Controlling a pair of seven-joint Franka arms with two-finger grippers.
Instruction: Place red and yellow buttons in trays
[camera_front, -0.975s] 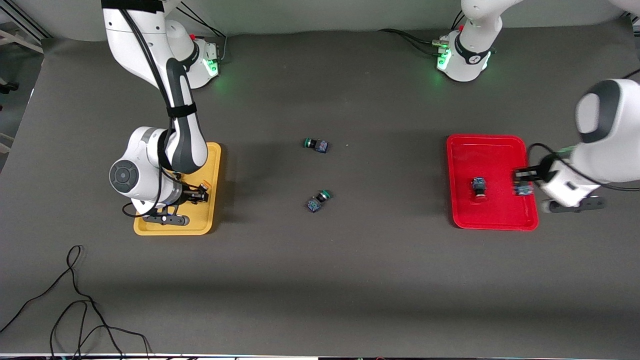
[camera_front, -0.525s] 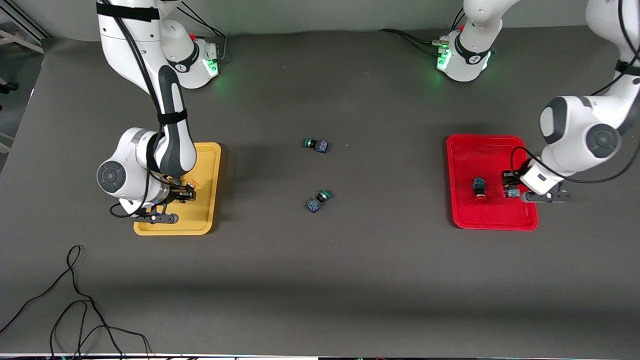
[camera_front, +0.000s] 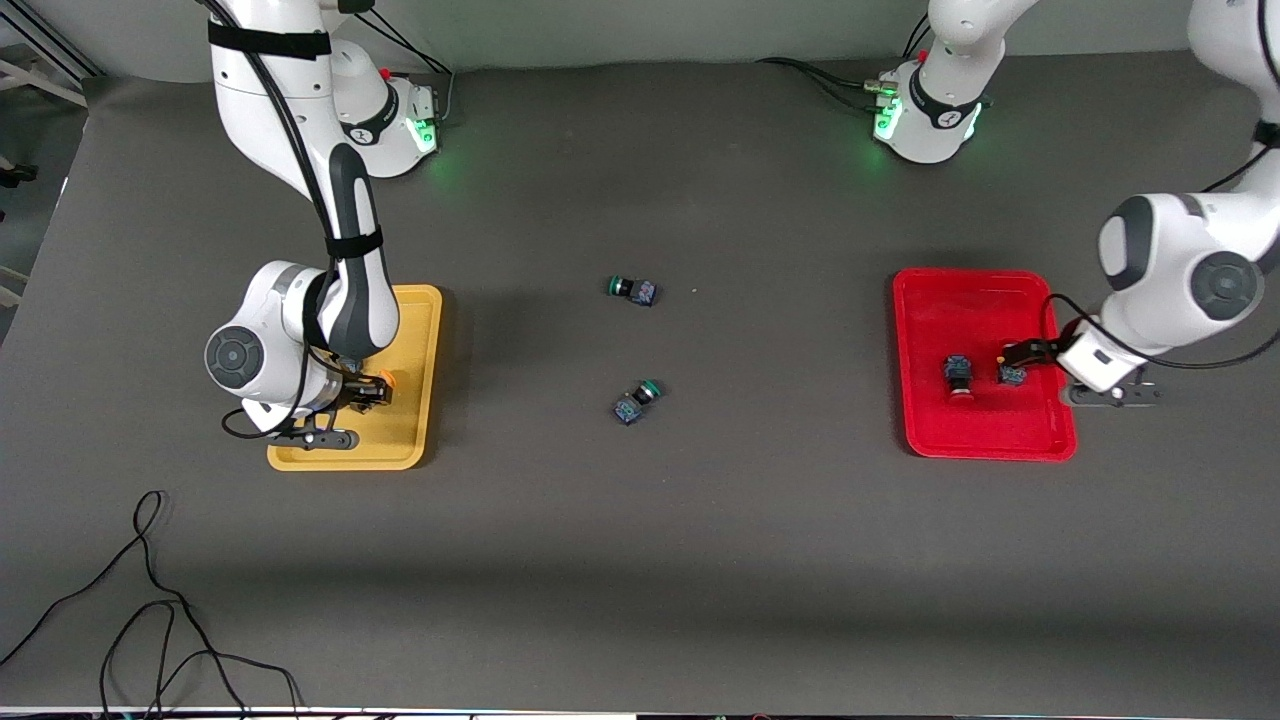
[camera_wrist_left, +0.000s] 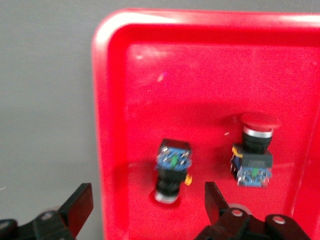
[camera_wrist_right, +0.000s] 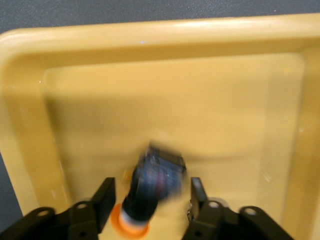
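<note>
The red tray (camera_front: 985, 435) holds two red buttons side by side: one (camera_front: 958, 376) with its red cap showing in the left wrist view (camera_wrist_left: 255, 150), the other (camera_front: 1012, 375) with its cap turned down (camera_wrist_left: 172, 167). My left gripper (camera_front: 1022, 362) is open and empty just above that second button (camera_wrist_left: 147, 200). My right gripper (camera_front: 372, 390) is over the yellow tray (camera_front: 415, 440). Its fingers stand apart on either side of a blurred yellow button (camera_wrist_right: 150, 185), orange cap (camera_front: 386, 378) downward. A second button shows partly behind the gripper in the front view.
Two green-capped switches lie mid-table, one (camera_front: 632, 289) farther from the front camera than the other (camera_front: 637, 400). A loose black cable (camera_front: 150, 600) lies near the front edge at the right arm's end.
My left gripper came in over the red tray and let go of the second red button, which now lies beside the first. My right gripper shifted over the yellow tray and opened around the yellow button.
</note>
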